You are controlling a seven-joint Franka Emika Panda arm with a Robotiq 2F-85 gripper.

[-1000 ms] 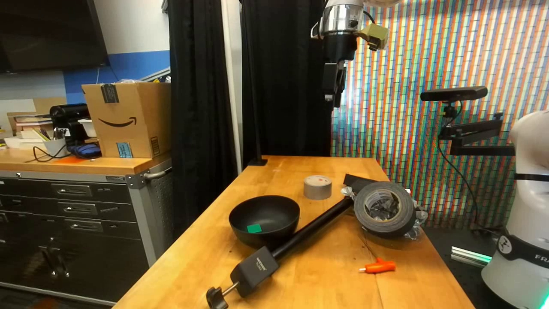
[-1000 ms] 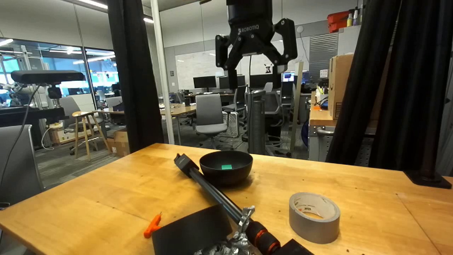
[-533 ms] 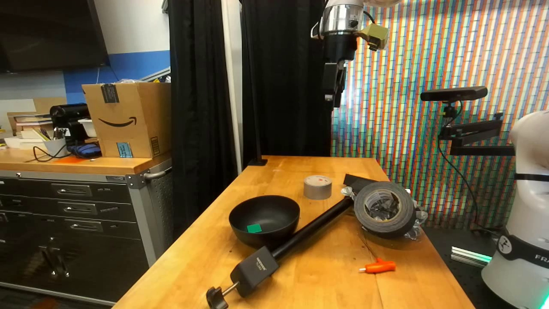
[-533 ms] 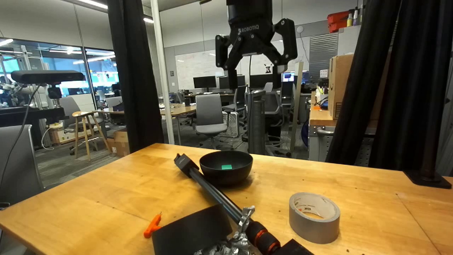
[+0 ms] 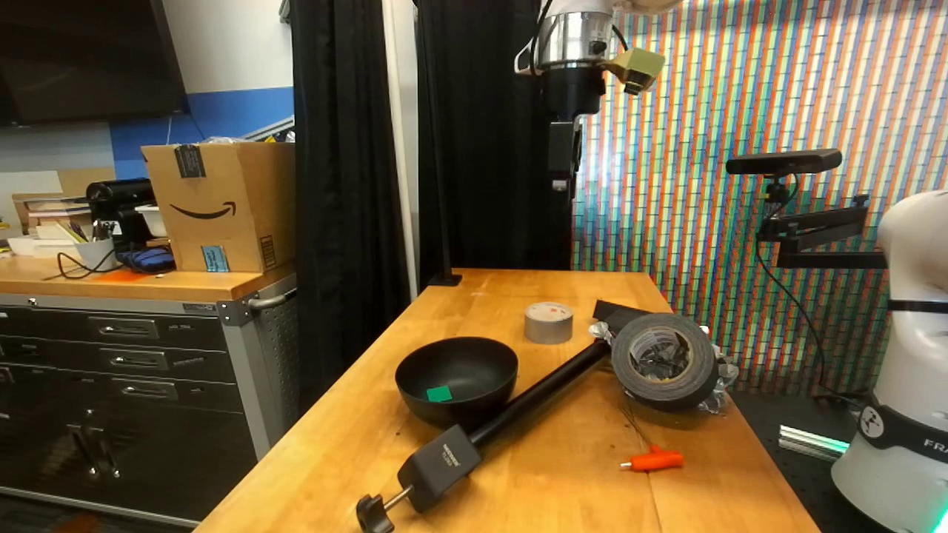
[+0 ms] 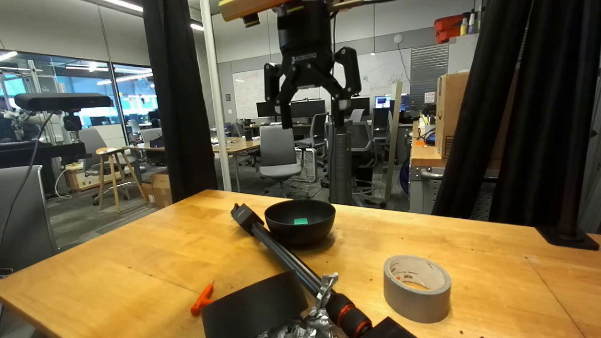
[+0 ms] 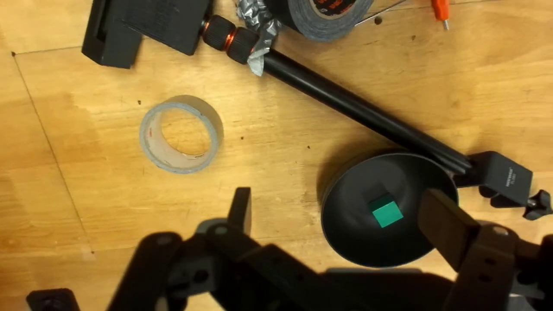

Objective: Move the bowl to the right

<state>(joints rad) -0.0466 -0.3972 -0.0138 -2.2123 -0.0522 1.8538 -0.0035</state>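
The bowl is round and black. It stands upright on the wooden table in both exterior views (image 5: 478, 370) (image 6: 300, 237) and at the lower right in the wrist view (image 7: 354, 229). A small green block (image 7: 387, 214) lies inside it, also seen in both exterior views (image 5: 439, 394) (image 6: 301, 221). My gripper is open and empty, high above the table in both exterior views (image 5: 563, 194) (image 6: 312, 126). In the wrist view my gripper (image 7: 338, 192) has one finger overlapping the bowl's right side and the other over bare wood left of it.
A long black bar (image 5: 552, 386) with a clamp (image 5: 438, 468) lies close beside the bowl; contact cannot be told. A grey tape roll (image 6: 417, 300), a black tape roll (image 5: 626, 363) on the bar's far end with crumpled foil (image 6: 324, 305), and an orange-handled tool (image 5: 655, 460) lie nearby.
Over the last half second my gripper has moved left and somewhat lower in both exterior views, still open. The bowl, the green block and the other objects have not moved.
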